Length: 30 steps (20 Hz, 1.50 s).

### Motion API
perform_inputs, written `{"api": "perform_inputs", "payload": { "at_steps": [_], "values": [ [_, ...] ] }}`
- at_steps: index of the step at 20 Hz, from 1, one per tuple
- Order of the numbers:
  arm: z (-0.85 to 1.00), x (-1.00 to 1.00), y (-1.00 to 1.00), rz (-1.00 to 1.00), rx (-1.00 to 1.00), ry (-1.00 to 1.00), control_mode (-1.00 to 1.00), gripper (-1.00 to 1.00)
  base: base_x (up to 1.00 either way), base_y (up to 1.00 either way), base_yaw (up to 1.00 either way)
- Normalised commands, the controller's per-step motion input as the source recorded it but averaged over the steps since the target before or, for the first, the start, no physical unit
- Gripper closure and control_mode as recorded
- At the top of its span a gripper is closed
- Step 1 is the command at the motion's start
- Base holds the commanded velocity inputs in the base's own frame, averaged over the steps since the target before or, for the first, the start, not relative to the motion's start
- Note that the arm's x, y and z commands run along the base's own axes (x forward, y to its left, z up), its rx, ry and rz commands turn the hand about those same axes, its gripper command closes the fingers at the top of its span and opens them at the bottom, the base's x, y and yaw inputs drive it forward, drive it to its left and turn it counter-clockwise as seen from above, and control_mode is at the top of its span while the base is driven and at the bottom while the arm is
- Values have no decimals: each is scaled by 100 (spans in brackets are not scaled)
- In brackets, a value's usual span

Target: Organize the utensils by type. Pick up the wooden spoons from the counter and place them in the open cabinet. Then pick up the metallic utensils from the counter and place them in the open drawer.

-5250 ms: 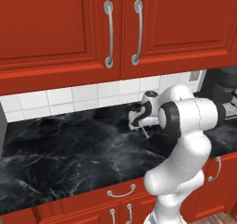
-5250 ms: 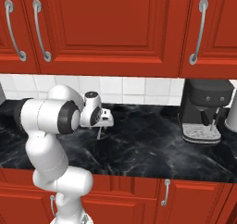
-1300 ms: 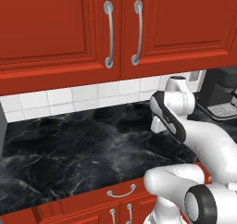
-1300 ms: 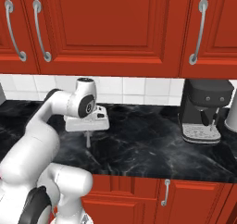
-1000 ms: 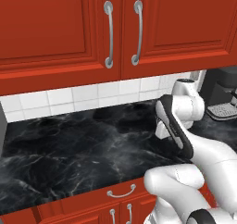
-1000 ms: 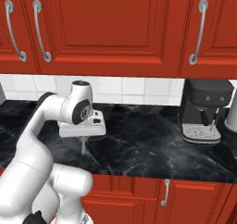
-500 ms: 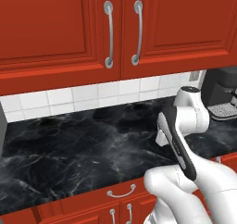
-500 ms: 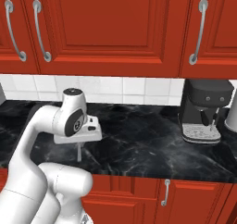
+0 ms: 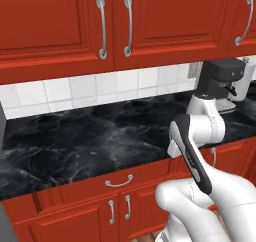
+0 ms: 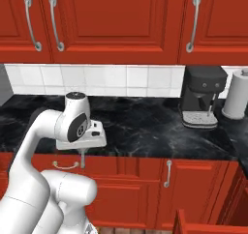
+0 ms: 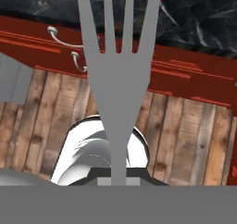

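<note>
left base view: the black marble table (image 9: 90, 136) runs under a white tile backsplash and closed red upper cabinets (image 9: 115, 21). a dark coffee machine (image 9: 222, 81) stands on the table at the far right. the white arm bends over the front edge of the table in the lower right, its wrist hanging in front of the red lower cabinet doors (image 9: 117, 211); from here i cannot make out the fingers.

right base view: the tool (image 10: 83, 158) hangs down from the white hand just past the front edge of the table (image 10: 145, 126), level with the red drawer fronts. a thin grey fork (image 10: 83, 159) points down below the hand, near a curved drawer handle (image 10: 65, 165). the coffee machine (image 10: 199, 96) stands on the table to the right with a white paper towel roll (image 10: 237, 94) beside it. a corner of an open red drawer (image 10: 213, 226) shows at the bottom right.

hand view: the tool is clamped tight on the fork (image 11: 118, 75), gripping it by the handle; the four tines point away from the camera, toward the table's edge (image 11: 194, 15) and the red cabinet fronts (image 11: 185, 79). a wooden plank floor (image 11: 185, 140) lies beneath.
</note>
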Motion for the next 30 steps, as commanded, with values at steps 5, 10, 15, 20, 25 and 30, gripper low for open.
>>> {"api": "perform_inputs", "payload": {
  "at_steps": [5, 10, 15, 20, 25, 30],
  "values": [
    [0, 0, 0, 0, 0, 0, 100, 100, -95, 0, -29],
    [0, 0, 0, 0, 0, 0, 100, 100, -100, 1, -30],
    [0, 0, 0, 0, 0, 0, 100, 100, -100, 0, -23],
    [0, 0, 0, 0, 0, 0, 100, 100, -84, -11, -14],
    [0, 0, 0, 0, 0, 0, 100, 100, -9, -50, -1],
    [0, 0, 0, 0, 0, 0, 100, 100, 18, -53, 0]
  ]
}}
